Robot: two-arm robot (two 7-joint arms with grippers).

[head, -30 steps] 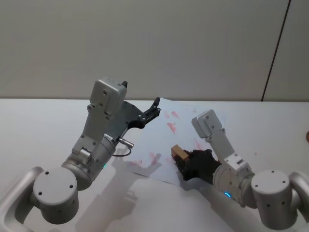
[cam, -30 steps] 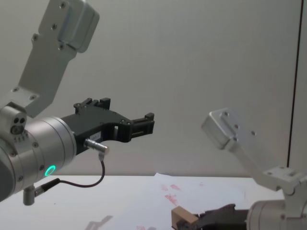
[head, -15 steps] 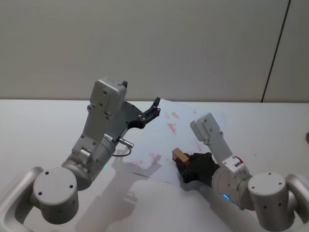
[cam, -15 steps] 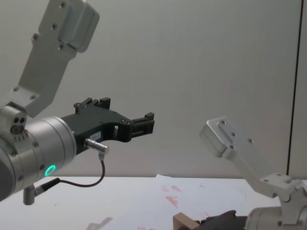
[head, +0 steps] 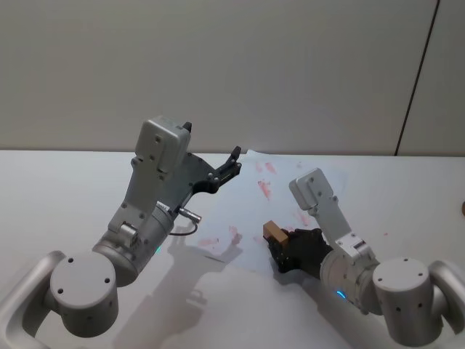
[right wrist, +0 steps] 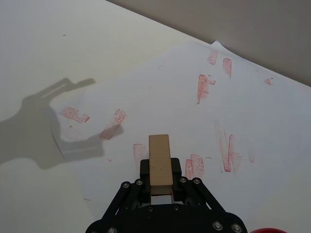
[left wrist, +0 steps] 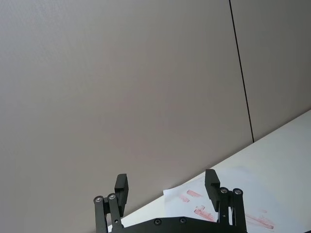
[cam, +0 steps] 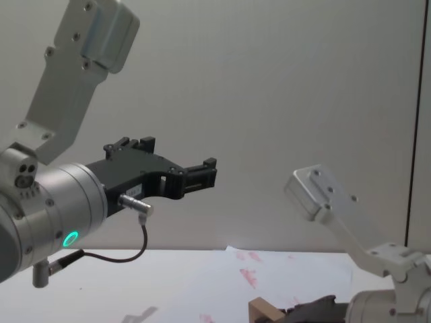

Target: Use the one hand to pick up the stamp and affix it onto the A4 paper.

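The stamp (head: 274, 233), a tan wooden block, is clamped between the fingers of the right gripper (head: 276, 243) and juts forward past their tips; it sits low over the near part of the A4 paper (head: 234, 205), beside reddish-pink marks; whether its face touches the sheet cannot be told. The paper lies flat on the white table (head: 58, 189). The left gripper (head: 235, 161) hangs raised above the table over the sheet's far left corner, well apart from the stamp, its fingers spread apart and holding nothing.
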